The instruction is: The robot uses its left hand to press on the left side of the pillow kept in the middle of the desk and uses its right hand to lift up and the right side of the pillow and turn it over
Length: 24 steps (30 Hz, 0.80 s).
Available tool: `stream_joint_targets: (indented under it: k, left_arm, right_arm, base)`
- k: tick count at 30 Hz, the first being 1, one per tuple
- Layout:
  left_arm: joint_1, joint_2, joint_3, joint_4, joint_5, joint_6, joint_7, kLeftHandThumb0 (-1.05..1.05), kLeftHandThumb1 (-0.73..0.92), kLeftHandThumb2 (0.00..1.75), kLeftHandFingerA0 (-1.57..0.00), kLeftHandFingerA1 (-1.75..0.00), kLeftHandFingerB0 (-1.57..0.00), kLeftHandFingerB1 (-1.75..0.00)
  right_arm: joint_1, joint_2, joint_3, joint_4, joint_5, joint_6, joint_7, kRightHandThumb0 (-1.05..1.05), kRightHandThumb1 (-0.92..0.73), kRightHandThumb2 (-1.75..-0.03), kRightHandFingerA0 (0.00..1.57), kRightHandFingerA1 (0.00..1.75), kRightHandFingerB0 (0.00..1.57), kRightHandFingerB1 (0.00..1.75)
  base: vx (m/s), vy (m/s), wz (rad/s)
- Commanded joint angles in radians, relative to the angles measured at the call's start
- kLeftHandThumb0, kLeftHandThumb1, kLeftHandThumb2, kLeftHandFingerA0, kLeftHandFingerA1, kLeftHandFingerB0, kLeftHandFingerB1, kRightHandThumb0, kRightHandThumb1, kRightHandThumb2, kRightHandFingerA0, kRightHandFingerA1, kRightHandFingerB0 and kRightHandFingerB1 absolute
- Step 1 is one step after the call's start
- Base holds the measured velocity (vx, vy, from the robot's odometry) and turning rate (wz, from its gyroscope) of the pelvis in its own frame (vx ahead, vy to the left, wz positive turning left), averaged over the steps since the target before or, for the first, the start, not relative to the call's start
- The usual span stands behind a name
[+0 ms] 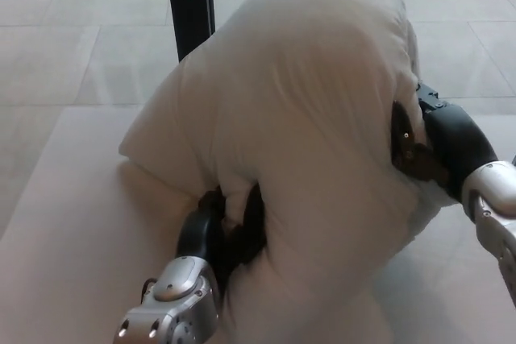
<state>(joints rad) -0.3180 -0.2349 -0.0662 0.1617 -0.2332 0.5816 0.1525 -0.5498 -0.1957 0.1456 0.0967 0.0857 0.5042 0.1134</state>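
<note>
The big white pillow stands tipped up on its left edge on the pale desk, its right side lifted high. My left hand digs into its lower left part, with a fold of fabric bulging between the dark fingers. My right hand grips the raised right side from behind, its fingers partly buried in the cloth. The pillow hides parts of the fingers of both hands.
A black upright post rises just behind the pillow's left corner. Beyond the desk's far edge lies a light tiled floor. Bare desk surface shows to the left of my left arm.
</note>
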Motion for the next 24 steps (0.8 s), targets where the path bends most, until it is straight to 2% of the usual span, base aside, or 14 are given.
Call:
stream_joint_targets:
  k: [1,2,14,15,16,17,19,20,22,23,24]
  left_arm:
    - [0.074,-0.07,-0.332,0.24,0.133,-0.017,-0.13,-0.66,0.89,0.66,-0.54,-0.9,-0.37,-0.51]
    - [0.075,-0.068,-0.336,0.239,0.135,-0.024,-0.136,-0.66,0.89,0.66,-0.54,-0.9,-0.37,-0.51]
    - [0.073,-0.066,-0.332,0.223,0.155,-0.036,-0.137,-0.66,0.89,0.66,-0.54,-0.9,-0.37,-0.51]
    - [0.111,-0.145,-0.278,0.299,0.115,-0.088,-0.116,-0.81,0.41,0.72,-0.27,-0.77,0.0,0.0]
    - [0.191,-0.242,-0.231,0.332,0.052,-0.122,-0.084,-0.9,0.46,0.82,-0.05,-0.39,0.0,-0.11]
    - [0.251,-0.258,-0.252,0.252,0.026,-0.088,-0.067,-0.83,0.46,0.78,-0.02,-0.46,0.0,0.0]
    - [0.257,-0.255,-0.256,0.244,0.026,-0.085,-0.062,-0.83,0.46,0.78,-0.02,-0.46,0.0,0.0]
    - [0.262,-0.265,-0.22,0.266,0.008,-0.104,-0.067,-0.9,0.48,0.82,-0.04,-0.51,0.0,-0.05]
    - [0.294,-0.272,-0.217,0.248,-0.011,-0.117,-0.068,-0.88,0.49,0.81,-0.04,-0.5,0.0,-0.05]
    - [0.301,-0.277,-0.215,0.238,-0.017,-0.112,-0.061,-0.75,0.46,0.76,-0.1,-0.55,0.0,-0.01]
    - [0.302,-0.277,-0.215,0.237,-0.018,-0.112,-0.06,-0.75,0.46,0.76,-0.1,-0.55,0.0,-0.01]
  right_arm:
    - [0.039,0.168,0.308,-0.044,-0.013,-0.004,0.155,-1.04,-0.86,-0.66,0.42,0.67,0.17,0.37]
    - [0.038,0.167,0.349,-0.033,-0.026,0.001,0.175,-1.05,-0.83,-0.65,0.49,0.83,0.14,0.43]
    - [0.023,0.174,0.366,-0.045,-0.04,0.015,0.178,-1.05,-0.83,-0.65,0.49,0.83,0.14,0.43]
    - [0.082,0.194,0.483,0.005,-0.09,0.0,0.179,-0.82,-0.63,-0.59,0.4,0.87,0.35,0.51]
    - [0.161,0.222,0.637,0.076,-0.155,-0.023,0.181,-0.79,-0.61,-0.59,0.36,0.78,0.39,0.49]
    - [0.184,0.23,0.693,0.104,-0.186,-0.042,0.182,-0.8,-0.52,-0.66,0.27,0.68,0.38,0.52]
    - [0.186,0.229,0.714,0.111,-0.206,-0.057,0.182,-0.8,-0.52,-0.66,0.27,0.68,0.38,0.52]
    - [0.191,0.229,0.75,0.109,-0.231,-0.06,0.173,-0.74,-0.61,-0.59,0.18,0.66,0.37,0.54]
    - [0.173,0.225,0.806,0.122,-0.286,-0.064,0.175,-0.72,-0.61,-0.59,0.13,0.69,0.33,0.57]
    - [0.171,0.226,0.818,0.134,-0.299,-0.076,0.18,-0.71,-0.59,-0.58,0.12,0.74,0.34,0.61]
    - [0.171,0.227,0.82,0.135,-0.301,-0.078,0.18,-0.71,-0.59,-0.58,0.12,0.74,0.34,0.61]
  base:
    - [0.0,0.0,0.0]
    - [0.0,0.0,0.0]
    - [0.0,0.0,0.0]
    - [0.0,0.0,0.0]
    - [0.0,0.0,0.0]
    - [0.0,0.0,0.0]
    - [0.0,0.0,0.0]
    - [0.0,0.0,0.0]
    - [0.0,0.0,0.0]
    - [0.0,0.0,0.0]
    - [0.0,0.0,0.0]
